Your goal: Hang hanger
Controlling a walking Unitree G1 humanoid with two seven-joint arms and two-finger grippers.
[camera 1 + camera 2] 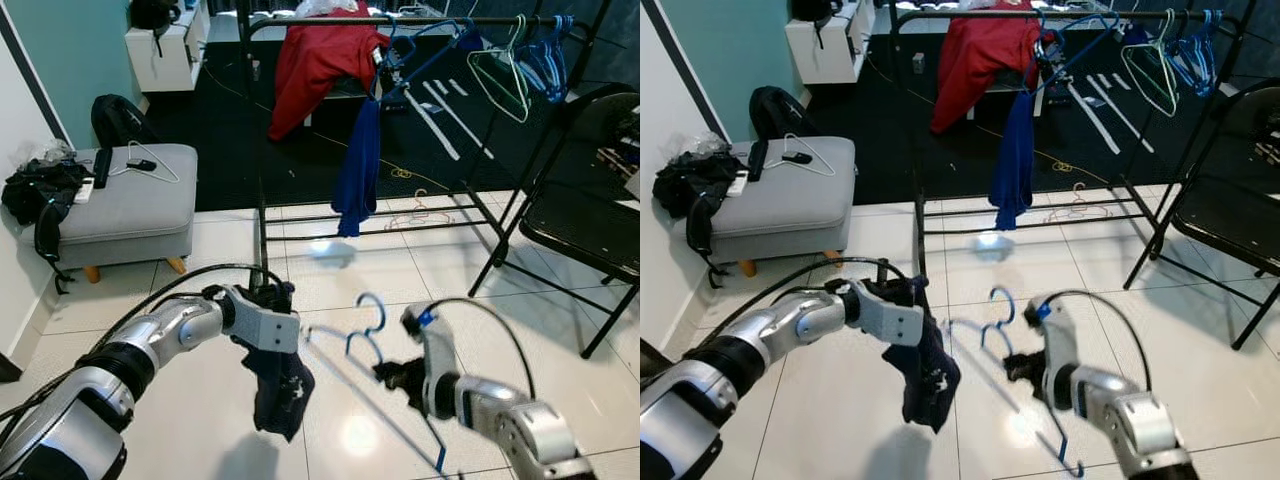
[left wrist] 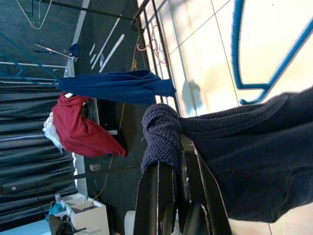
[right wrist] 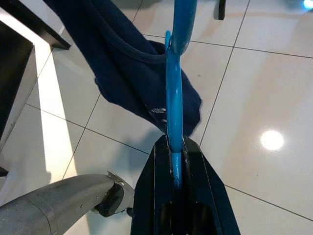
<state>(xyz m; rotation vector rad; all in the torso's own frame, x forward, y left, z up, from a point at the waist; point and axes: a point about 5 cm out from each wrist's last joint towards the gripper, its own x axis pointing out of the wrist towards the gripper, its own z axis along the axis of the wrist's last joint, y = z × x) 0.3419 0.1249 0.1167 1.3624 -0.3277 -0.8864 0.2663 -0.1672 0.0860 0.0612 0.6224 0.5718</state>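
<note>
Two grips hold, nothing hung: right gripper clamps the blue hanger, left gripper beside it pinches a dark garment; the clothes rack stands well beyond both.

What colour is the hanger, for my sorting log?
Blue hanger, clearest in the right wrist view.

Blue hanger upper side partly behind right gripper
</note>
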